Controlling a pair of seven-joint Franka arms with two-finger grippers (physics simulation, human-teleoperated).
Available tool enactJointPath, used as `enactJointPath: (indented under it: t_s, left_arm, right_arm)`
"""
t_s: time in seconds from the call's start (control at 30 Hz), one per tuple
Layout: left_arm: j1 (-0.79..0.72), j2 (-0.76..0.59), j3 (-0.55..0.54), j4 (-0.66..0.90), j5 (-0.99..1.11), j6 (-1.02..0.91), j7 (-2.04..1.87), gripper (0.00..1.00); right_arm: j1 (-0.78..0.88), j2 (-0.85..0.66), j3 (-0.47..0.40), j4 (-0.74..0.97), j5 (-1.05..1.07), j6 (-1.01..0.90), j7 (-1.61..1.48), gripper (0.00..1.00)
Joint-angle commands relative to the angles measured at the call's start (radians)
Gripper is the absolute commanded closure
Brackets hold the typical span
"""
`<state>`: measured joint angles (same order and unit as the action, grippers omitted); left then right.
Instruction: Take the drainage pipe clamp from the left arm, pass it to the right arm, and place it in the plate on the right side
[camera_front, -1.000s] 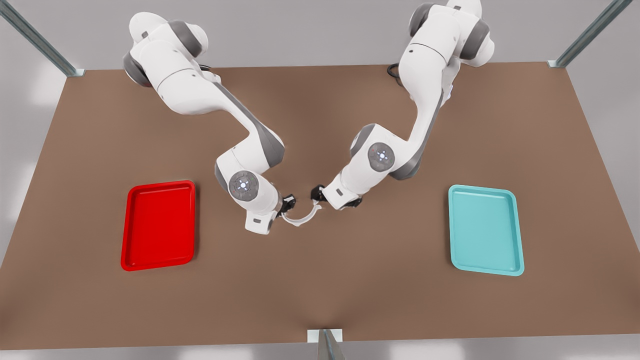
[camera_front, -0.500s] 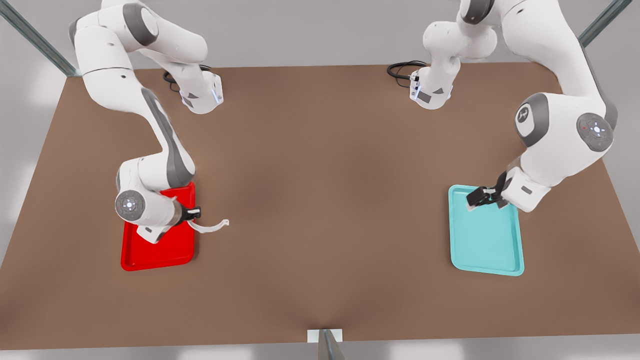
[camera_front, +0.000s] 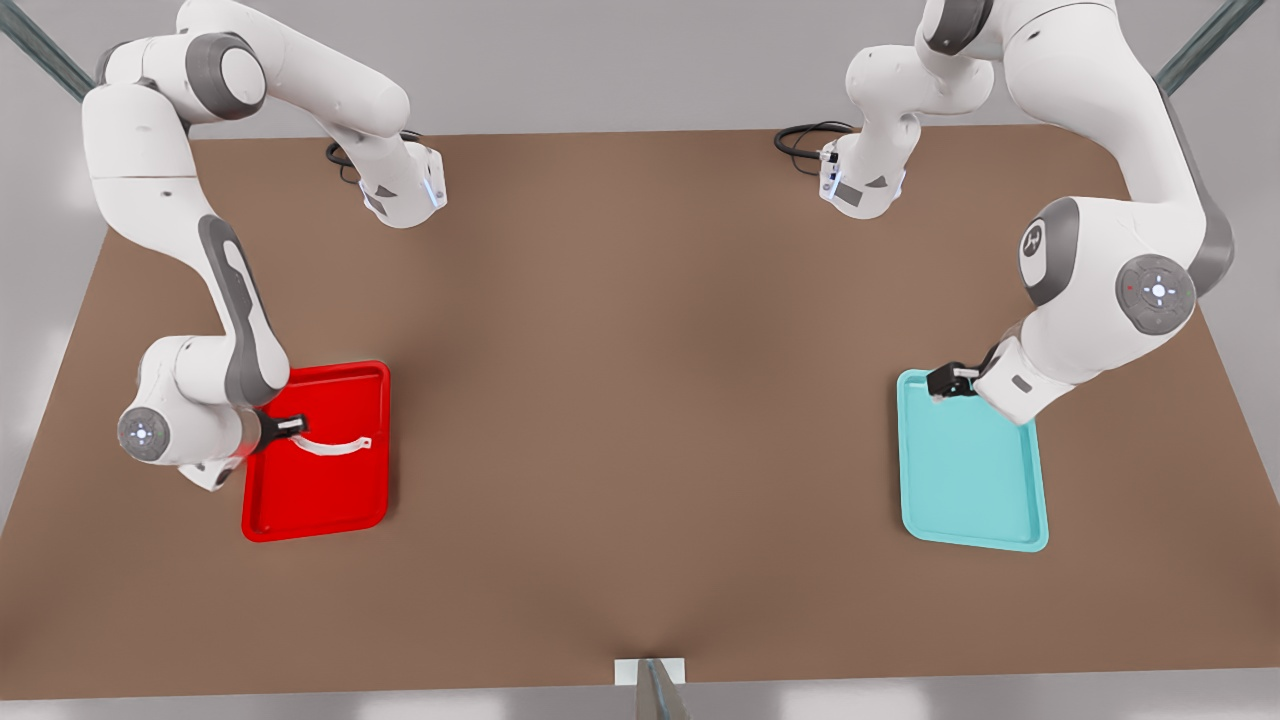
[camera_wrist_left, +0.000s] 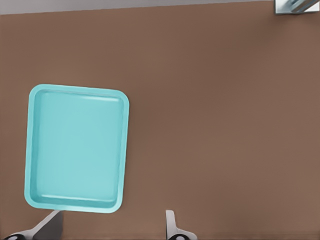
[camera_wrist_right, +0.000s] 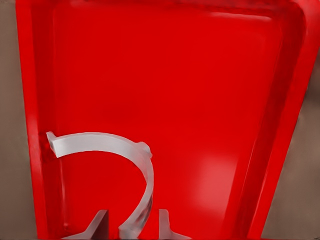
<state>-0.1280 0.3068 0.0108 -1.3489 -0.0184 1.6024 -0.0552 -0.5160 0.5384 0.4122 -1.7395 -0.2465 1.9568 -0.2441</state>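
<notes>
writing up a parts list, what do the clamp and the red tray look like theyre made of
Drainage pipe clamp: looks like thin, pale, slightly translucent plastic; red shows faintly through its lower end near the right gripper. Plate: seemingly glossy molded plastic, though painted metal is possible; uniform red with soft highlights and rounded rim. The left gripper waits over the cyan tray.

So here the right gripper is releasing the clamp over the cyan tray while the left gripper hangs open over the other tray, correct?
Not quite: the trays are swapped. The right gripper is releasing the clamp over the red tray, as the right wrist view and front view show. The left gripper, fingers apart, hangs at the cyan tray.
</notes>
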Motion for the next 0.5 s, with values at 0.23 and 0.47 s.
enactJointPath:
  t_s: [0.23,0.47]
  left_arm:
    - [0.002,-0.003,0.000,0.000,0.003,-0.032,0.078,0.00]
    - [0.001,-0.005,0.000,0.000,0.005,-0.032,0.078,0.00]
  right_arm:
    - [0.054,-0.071,0.231,0.389,-0.022,-0.242,0.192,0.00]
    - [0.045,-0.169,0.388,0.420,-0.019,-0.375,0.348,0.00]
